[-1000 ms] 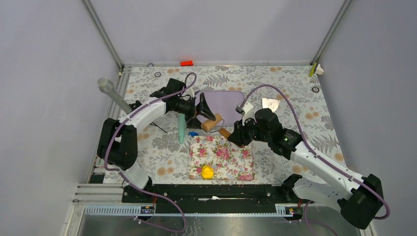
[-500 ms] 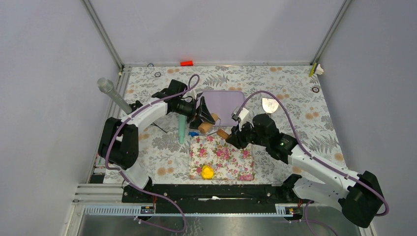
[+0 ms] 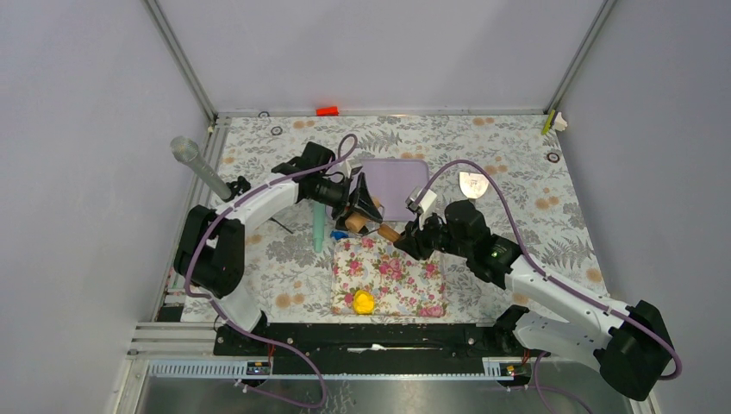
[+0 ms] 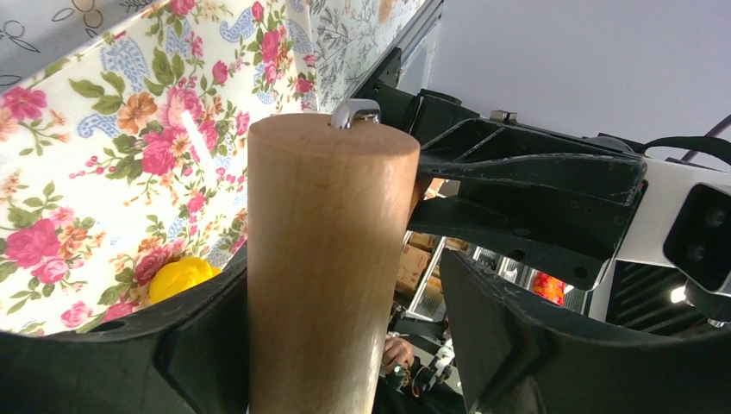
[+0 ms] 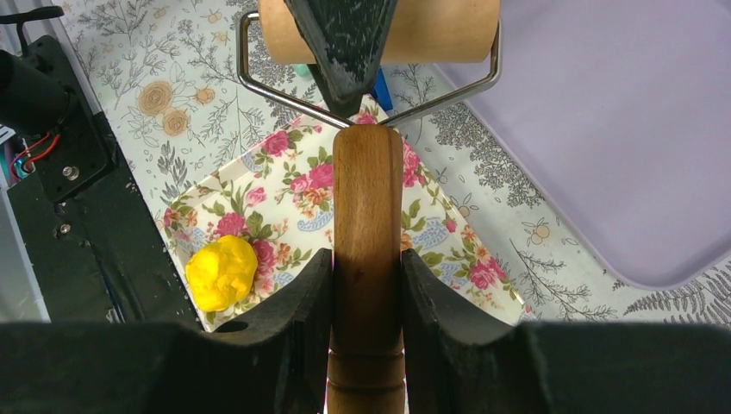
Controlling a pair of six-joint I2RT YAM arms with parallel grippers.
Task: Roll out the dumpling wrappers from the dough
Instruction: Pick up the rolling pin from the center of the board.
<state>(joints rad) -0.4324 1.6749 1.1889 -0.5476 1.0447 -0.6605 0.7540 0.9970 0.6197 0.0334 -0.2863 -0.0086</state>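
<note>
The dough [image 3: 364,301] is a bright yellow lump on the near edge of a floral mat [image 3: 392,278]; it also shows as the dough [image 5: 221,272] and the dough [image 4: 179,278]. No dumpling wrappers are in view. My right gripper [image 5: 366,267] is shut on the wooden handle [image 5: 367,198] of a small roller tool held above the mat's far edge. My left gripper [image 4: 345,293] stands around the tool's wooden roller [image 4: 332,259]. One finger [image 4: 203,345] touches the roller and a gap shows on the other side.
A lilac tray [image 3: 395,177] lies just beyond the two grippers. A teal stick [image 3: 318,226] and a small blue piece [image 3: 339,234] lie left of the mat. A grey cylinder [image 3: 196,166] leans at the far left, and a white scraper [image 3: 471,182] lies at the right.
The left jaws have narrowed from wide open to stand close around the roller. The left gripper has shifted slightly right, toward the mat's far edge.
</note>
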